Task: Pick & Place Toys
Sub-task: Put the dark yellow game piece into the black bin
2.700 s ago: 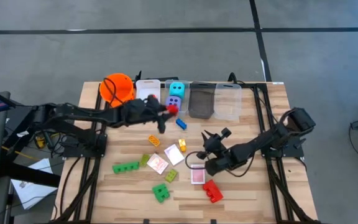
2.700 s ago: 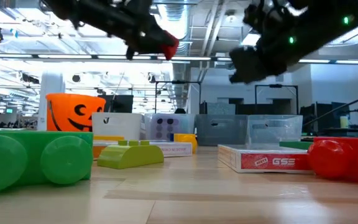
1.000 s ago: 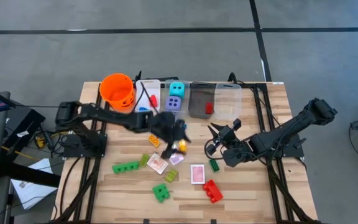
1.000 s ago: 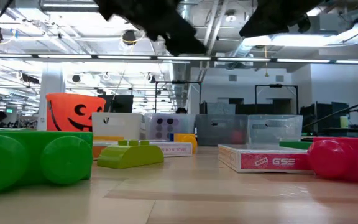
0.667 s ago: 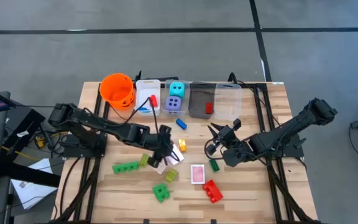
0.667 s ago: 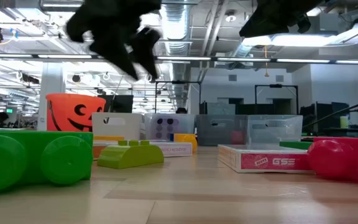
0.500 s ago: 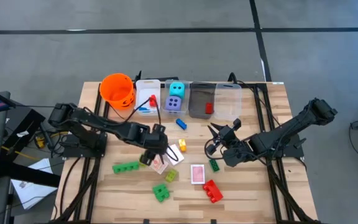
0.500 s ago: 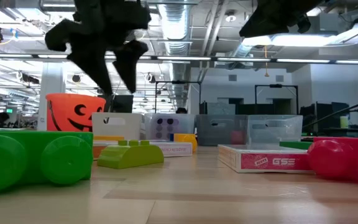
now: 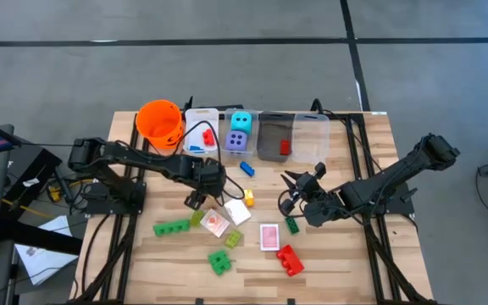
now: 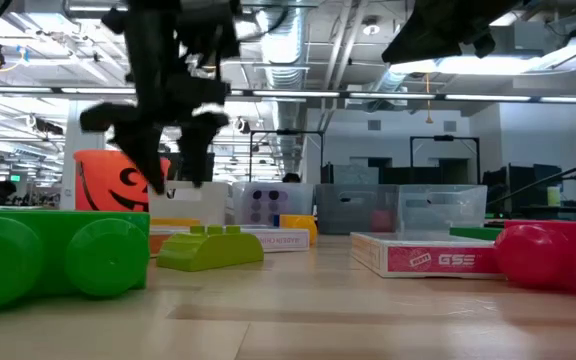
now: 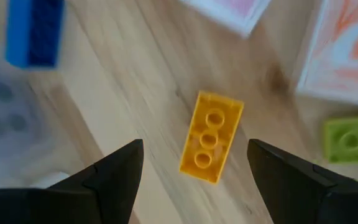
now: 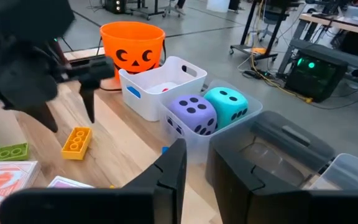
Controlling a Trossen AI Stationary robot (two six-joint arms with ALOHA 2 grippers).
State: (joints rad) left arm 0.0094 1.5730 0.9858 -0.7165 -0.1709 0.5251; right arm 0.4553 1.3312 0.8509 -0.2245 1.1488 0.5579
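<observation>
1. Left end effector (image 9: 195,198) hangs over the yellow brick (image 9: 208,192), fingers spread wide, nothing between them; in its wrist view the yellow brick (image 11: 211,137) lies flat on the wood between the two fingertips (image 11: 118,174), studs down.
2. Right end effector (image 9: 288,193) sits mid-desk right of centre, fingers pressed nearly together, holding nothing; a small dark green brick (image 9: 293,224) lies just beside it.
3. Desk (image 9: 346,263): light wood, toys scattered in the middle, containers lined along the far edge.
4. Orange pumpkin-face bucket (image 9: 160,123) at the far left of that row; also seen from the right wrist (image 12: 132,47).
5. White bin (image 9: 202,135) next to the bucket, a red piece (image 9: 208,136) inside.
6. Clear bin with the cyan die (image 9: 241,121) and purple die (image 9: 236,140) in it.
7. Dark bin (image 9: 274,140) and clear bin (image 9: 312,140) further right; a small red item (image 9: 284,146) shows in the dark bin.
8. Long green brick (image 9: 171,227) on the near left; big in the low view (image 10: 53,258).
9. Red brick (image 9: 290,259) near front, right of centre.
10. Green brick (image 9: 219,263) near the front edge.
11. Pink-backed playing card (image 9: 268,236) flat; two more cards (image 9: 215,223) and (image 9: 237,212) beside the yellow brick.
12. Blue brick (image 9: 247,168) in front of the dice bin.
13. Lime brick (image 9: 232,239) and lime brick (image 9: 196,218) by the cards.
</observation>
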